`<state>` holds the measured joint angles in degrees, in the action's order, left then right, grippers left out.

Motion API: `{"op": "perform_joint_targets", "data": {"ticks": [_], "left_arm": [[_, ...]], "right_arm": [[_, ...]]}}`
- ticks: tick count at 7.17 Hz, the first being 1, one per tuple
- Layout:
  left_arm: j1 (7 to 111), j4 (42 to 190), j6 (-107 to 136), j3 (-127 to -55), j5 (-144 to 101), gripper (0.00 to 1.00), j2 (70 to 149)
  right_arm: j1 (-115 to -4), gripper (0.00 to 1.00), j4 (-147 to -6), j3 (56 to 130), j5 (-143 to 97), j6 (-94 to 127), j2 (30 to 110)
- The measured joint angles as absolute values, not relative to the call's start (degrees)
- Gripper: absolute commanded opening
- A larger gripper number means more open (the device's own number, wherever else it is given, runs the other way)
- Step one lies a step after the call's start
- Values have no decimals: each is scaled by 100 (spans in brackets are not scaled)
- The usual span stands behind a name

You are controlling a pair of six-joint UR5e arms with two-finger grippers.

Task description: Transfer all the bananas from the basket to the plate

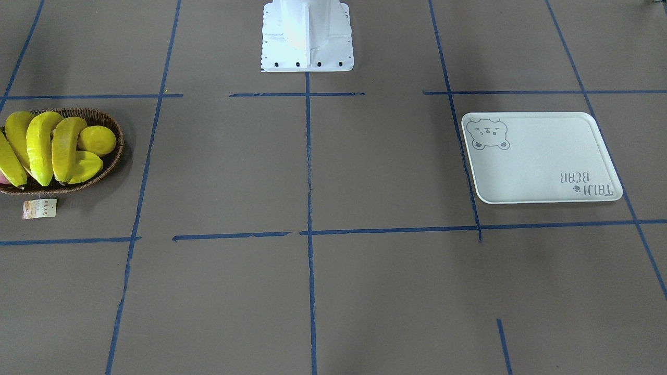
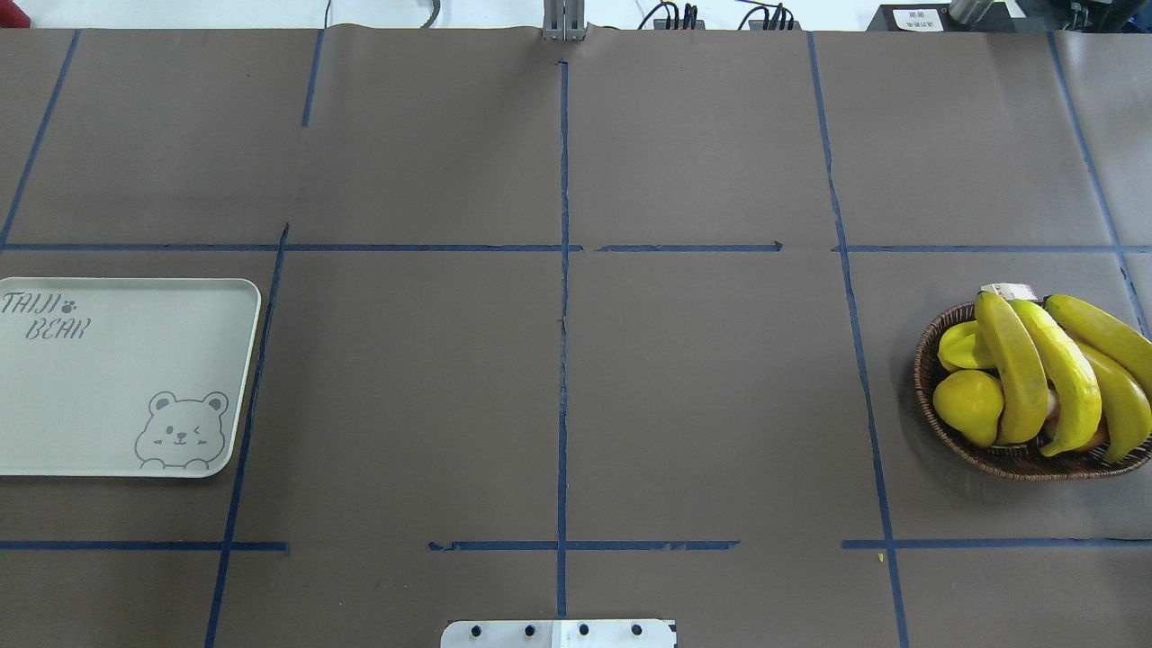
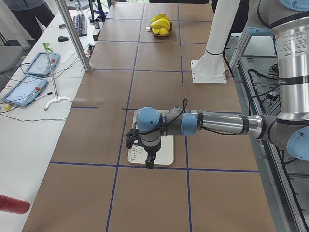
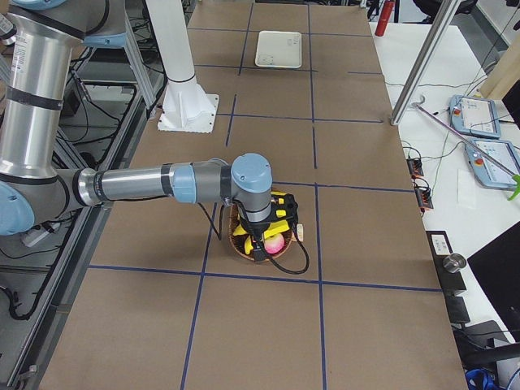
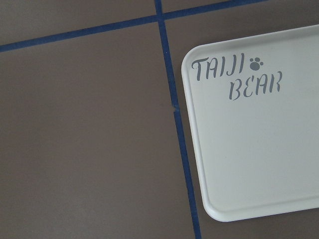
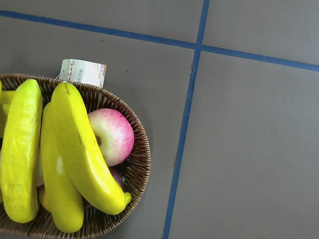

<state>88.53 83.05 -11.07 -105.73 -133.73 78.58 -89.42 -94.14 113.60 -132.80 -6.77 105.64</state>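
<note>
The plate (image 5: 259, 159) is carrying grey printed lettering (image 5: 234, 77), "TAIJI BEAR", with a small paw mark (image 5: 255, 63) after "TAIJI", in the upper right of the left wrist frame. In the front-facing view the same words are showing upside down. The paper tag (image 6: 82, 73) by the basket (image 6: 143, 149) is bearing print too small to read.

The brown table (image 2: 702, 396), gridded with blue tape (image 2: 563, 360), carries the wicker basket (image 2: 1015, 468) at one end, the plate (image 2: 99, 396) at the other, and the white robot base (image 1: 307, 52)
</note>
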Motion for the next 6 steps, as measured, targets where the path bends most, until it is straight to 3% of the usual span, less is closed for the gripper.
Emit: {"op": "perform_joint_targets", "data": {"ticks": [3,6], "left_arm": [[8851,8315,-1107,-10566,-13377,100,7857],[8851,8315,-1107,-10565,-13377,100,7857]], "right_arm": [[-8723,99,-9341,11391,-13292,-673,10546],[-8080,99,-8326,11353,-13186,-735,10646]]}}
